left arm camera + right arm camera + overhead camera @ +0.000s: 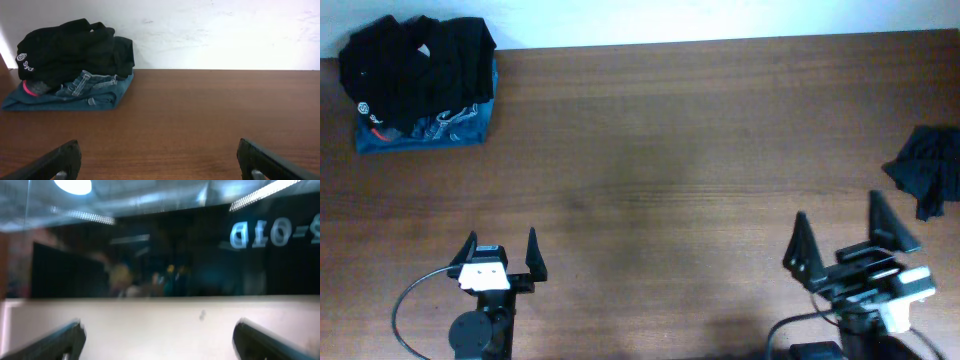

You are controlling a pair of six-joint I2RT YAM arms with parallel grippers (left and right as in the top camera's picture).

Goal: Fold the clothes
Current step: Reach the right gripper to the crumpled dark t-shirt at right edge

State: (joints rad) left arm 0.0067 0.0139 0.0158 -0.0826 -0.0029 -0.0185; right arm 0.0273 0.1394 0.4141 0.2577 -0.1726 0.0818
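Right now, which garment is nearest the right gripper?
The plain black garment, alone at the table's right edge; the blue garment and ribbed black garment sit stacked far left.

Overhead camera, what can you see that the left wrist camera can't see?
Only overhead: the crumpled plain black garment at the right edge of the table, and the right gripper, open and empty. Only left wrist: the white wall rising behind the table; overhead catches just a white strip there. Both: the wooden table, the black logo garment lying on the blue garment, and the left gripper, open and empty.
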